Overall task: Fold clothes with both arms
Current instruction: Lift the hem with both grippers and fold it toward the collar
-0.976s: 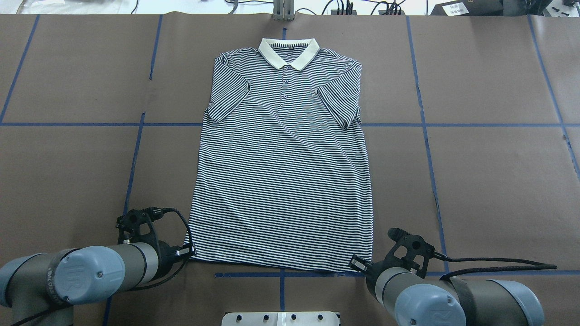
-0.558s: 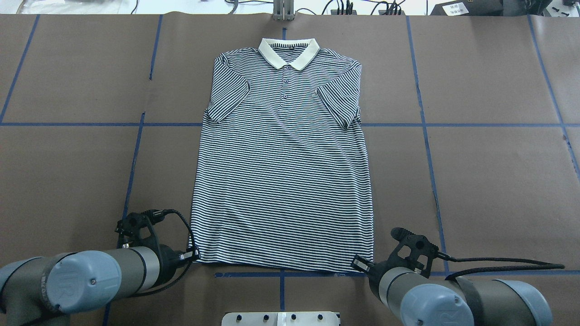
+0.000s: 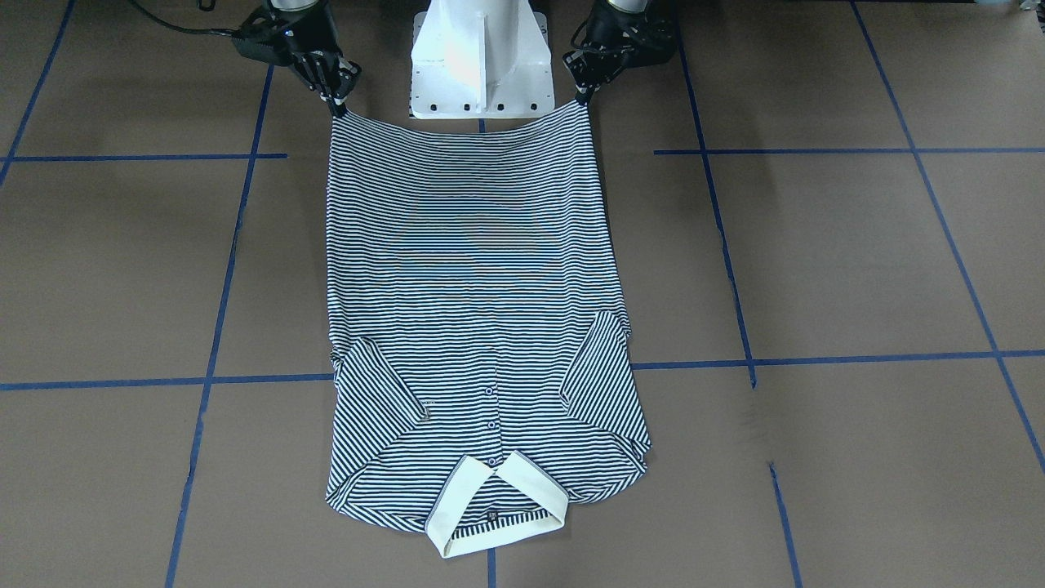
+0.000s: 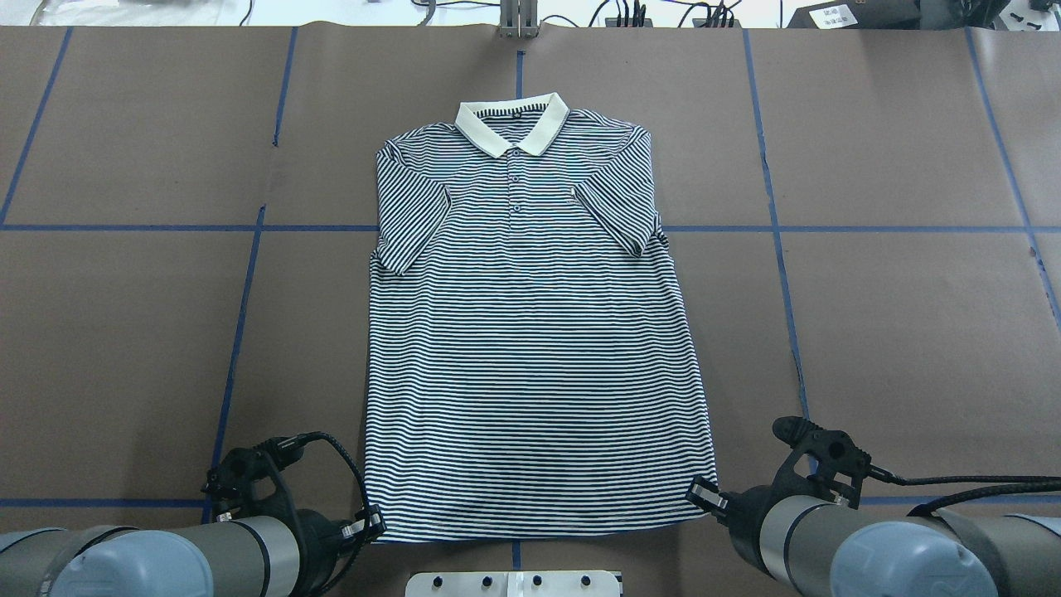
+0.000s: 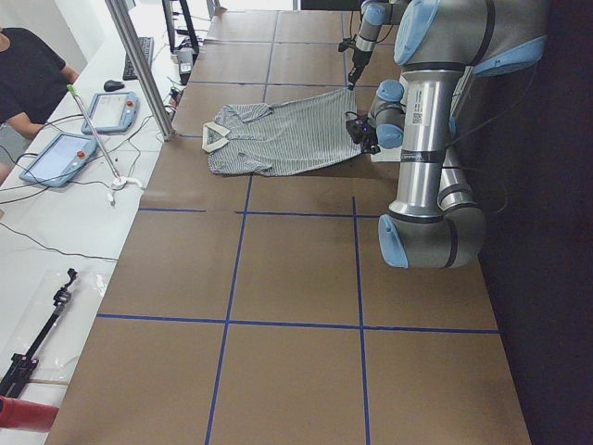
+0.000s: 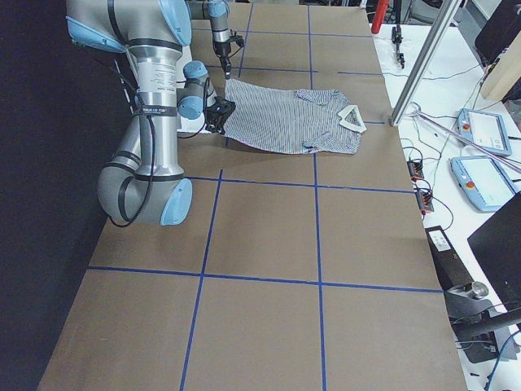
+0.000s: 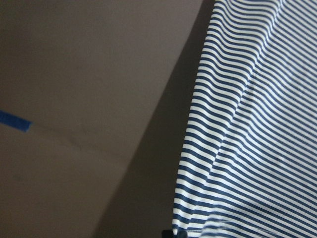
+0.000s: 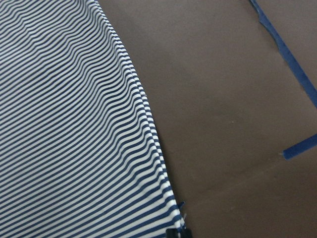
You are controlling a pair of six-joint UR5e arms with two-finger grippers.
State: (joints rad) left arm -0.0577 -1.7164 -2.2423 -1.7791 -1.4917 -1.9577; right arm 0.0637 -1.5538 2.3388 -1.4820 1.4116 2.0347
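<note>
The striped polo shirt [image 4: 530, 348] lies front up on the brown table, cream collar [image 4: 511, 124] at the far end and both sleeves folded in over the chest. Its hem is stretched taut and raised off the table at the robot's end. My left gripper [image 4: 369, 526] is shut on the hem's left corner, and my right gripper [image 4: 704, 497] is shut on the right corner. In the front-facing view the left gripper [image 3: 584, 96] and right gripper [image 3: 336, 104] pinch the hem corners of the shirt [image 3: 465, 269]. Both wrist views show striped cloth [image 7: 247, 124] [image 8: 74, 124] rising from the table.
The white pedestal base [image 3: 478, 57] stands between the arms, just behind the hem. Blue tape lines [image 4: 240, 332] grid the brown table cover. A metal post [image 4: 518, 21] and cables are at the far edge. A person [image 5: 28, 74] and tablets are beside the table.
Both grippers have pulled back toward the robot and risen with the hem corners. The whole shirt has slid toward the robot, and the hem is now taut and raised.
</note>
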